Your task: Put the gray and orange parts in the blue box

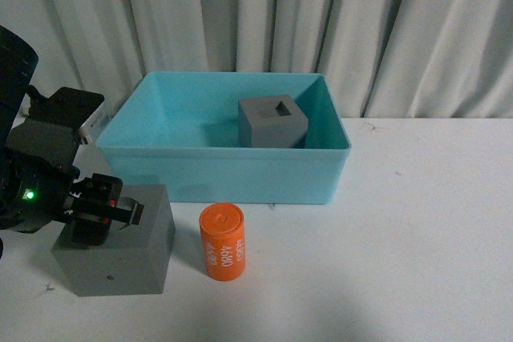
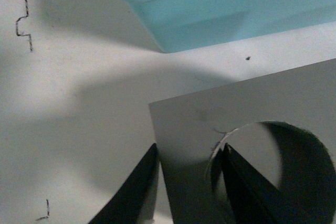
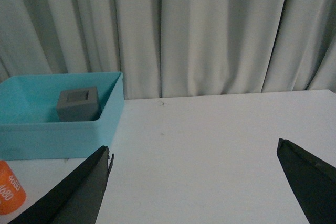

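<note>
My left gripper [image 1: 120, 212] is closing on the wall of the gray cube with the round recess [image 1: 120, 247], which rests on the table in front of the blue box [image 1: 224, 172]. In the left wrist view one finger [image 2: 134, 192] lies outside the cube [image 2: 210, 124] and the other inside the recess. The gray cube with the square recess [image 1: 272, 121] lies tilted inside the box. The orange cylinder [image 1: 222, 241] stands on the table beside the cube with the round recess. My right gripper [image 3: 194, 153] is open and empty, out of the front view.
The white table [image 1: 417, 230] stretches to the right of the box. A curtain [image 1: 321, 14] hangs close behind the box. The left arm's black body [image 1: 32, 182] fills the table's left edge.
</note>
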